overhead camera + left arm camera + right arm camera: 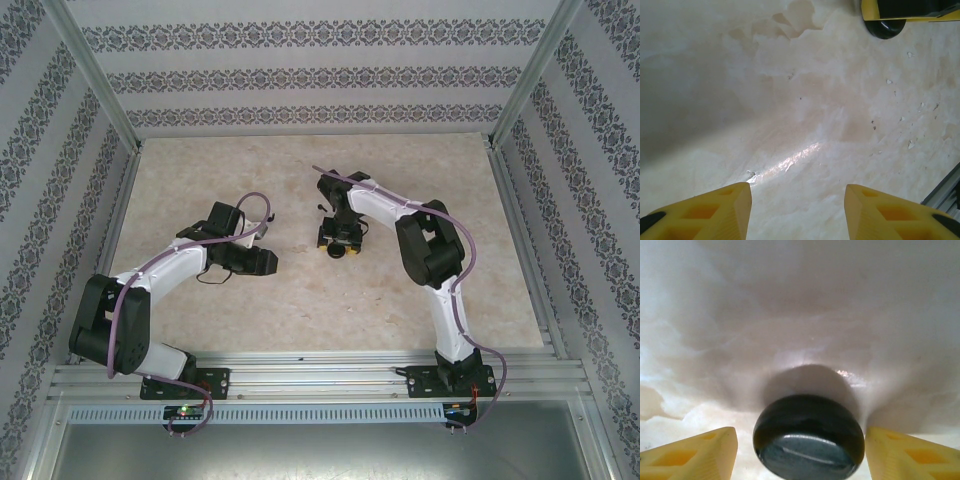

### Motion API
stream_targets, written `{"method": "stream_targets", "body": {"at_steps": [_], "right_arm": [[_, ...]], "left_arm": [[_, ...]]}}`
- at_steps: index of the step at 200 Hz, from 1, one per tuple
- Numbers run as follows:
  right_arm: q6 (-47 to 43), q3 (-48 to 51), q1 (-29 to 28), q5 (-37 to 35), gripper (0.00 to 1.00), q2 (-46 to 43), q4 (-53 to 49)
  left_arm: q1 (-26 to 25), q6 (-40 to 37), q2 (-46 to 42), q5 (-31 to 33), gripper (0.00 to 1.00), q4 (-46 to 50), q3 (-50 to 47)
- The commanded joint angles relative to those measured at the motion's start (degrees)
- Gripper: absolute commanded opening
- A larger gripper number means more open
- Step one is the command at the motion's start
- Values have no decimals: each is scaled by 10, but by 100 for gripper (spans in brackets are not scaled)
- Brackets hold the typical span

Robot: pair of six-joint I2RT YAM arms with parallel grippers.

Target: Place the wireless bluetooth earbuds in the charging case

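Observation:
A black, round, glossy charging case [809,437] lies shut on the pale marble table [300,300]. My right gripper [801,432] is open and low over it, one yellow finger on each side; the left finger [705,452] stands a little off it and the right finger [905,452] is close to it. From above, the case [338,251] shows just under the right gripper [338,243]. The left gripper [797,192] is open over bare table, with the case [885,27] far ahead of it. In the top view the left gripper [262,262] sits left of the case. The earbuds are out of view.
Patterned walls [60,150] enclose the table on three sides. A metal rail [320,375] runs along the near edge; the same rail [945,192] is close on the left gripper's right. Small specks [910,145] dot the marble.

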State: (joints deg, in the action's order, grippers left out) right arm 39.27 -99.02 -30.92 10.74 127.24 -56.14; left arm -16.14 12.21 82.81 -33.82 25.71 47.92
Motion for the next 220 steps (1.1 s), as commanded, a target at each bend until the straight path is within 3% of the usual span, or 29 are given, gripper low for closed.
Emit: {"method": "stream_targets", "body": {"at_steps": [1,75,120,156,180,220], "right_arm": [[9,-11,-7,-17,58,15,-2],[20,44,-16,-9,47,-38,29],[38,69,-16,-4,46,-127,56],[57,98,-16,12,46,-215,78],[67,114,-19,28,46,-270,94],[83,130,-27,44,46,-353,104]], "left_arm": [[-8,-12,0,2,48,12,6],[-8,-18,-45,-17,48,-33,-18],[-18,-4,-157,-32,48,-206,-98],[-65,2,-201,-34,48,-376,-146],[-128,-52,-195,-18,52,-406,-137],[-155,19,-154,18,51,-500,-99]]}}
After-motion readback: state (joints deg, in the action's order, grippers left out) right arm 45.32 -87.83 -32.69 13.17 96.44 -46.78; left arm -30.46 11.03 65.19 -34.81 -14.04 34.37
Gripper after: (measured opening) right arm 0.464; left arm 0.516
